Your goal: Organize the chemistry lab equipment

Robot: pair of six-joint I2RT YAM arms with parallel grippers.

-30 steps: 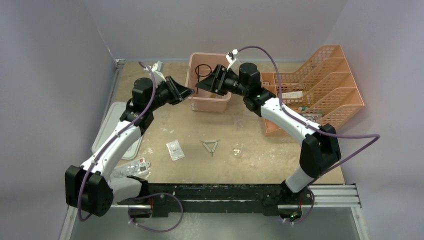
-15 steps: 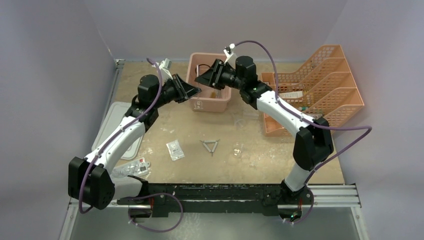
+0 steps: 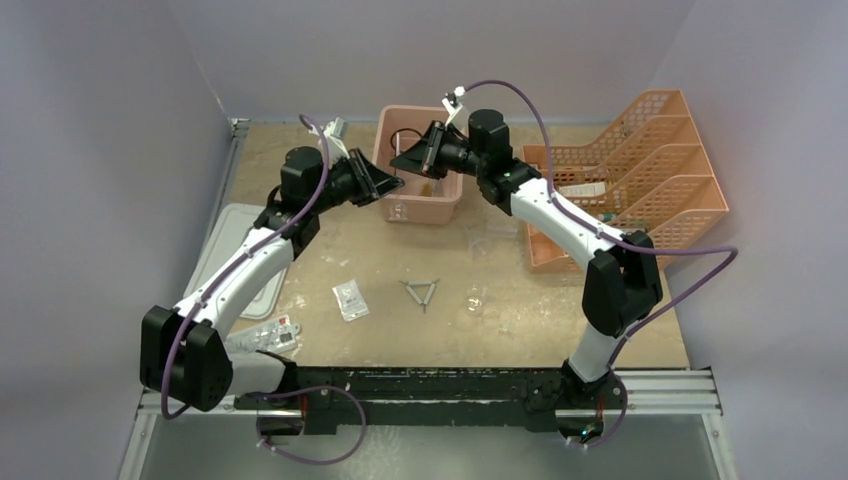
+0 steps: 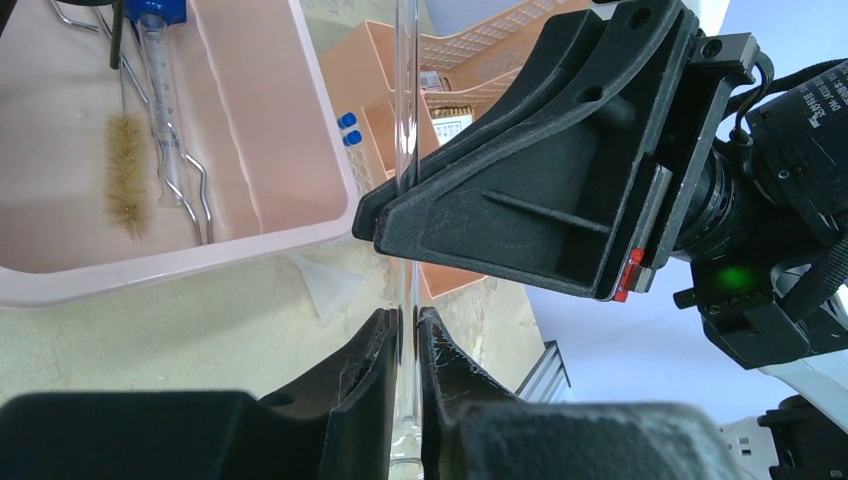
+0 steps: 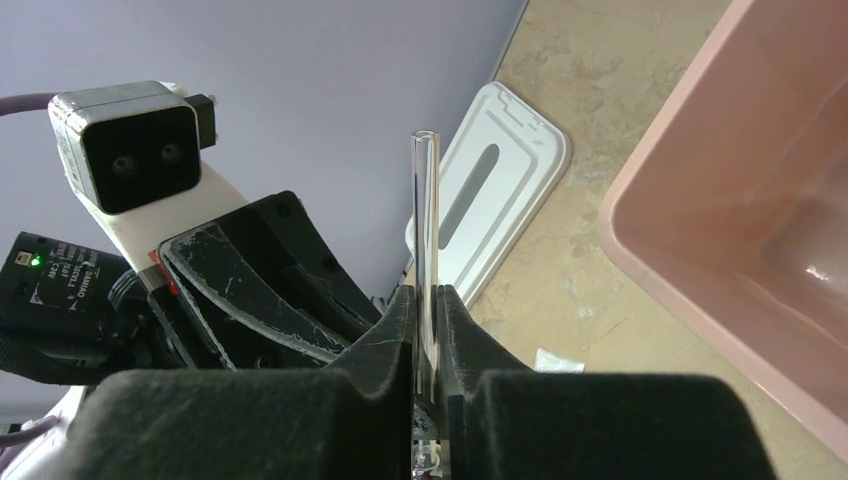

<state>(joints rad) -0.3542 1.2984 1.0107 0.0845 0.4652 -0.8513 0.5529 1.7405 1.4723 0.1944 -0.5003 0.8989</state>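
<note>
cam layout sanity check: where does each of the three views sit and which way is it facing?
Top external: above and behind the bases, looking down on the table; both arms show whole, reaching to the pink tub.
Left wrist: on the left arm, looking along the left tool at the right tool; own fingers at bottom.
Right wrist: on the right arm, facing the left arm's camera; own fingers at bottom.
Shared: both wrist views show one glass tube, gripped in each.

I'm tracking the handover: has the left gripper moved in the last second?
Yes. The left gripper, shut on a clear glass tube, has shifted right, further over the left wall of the pink tub.
</note>
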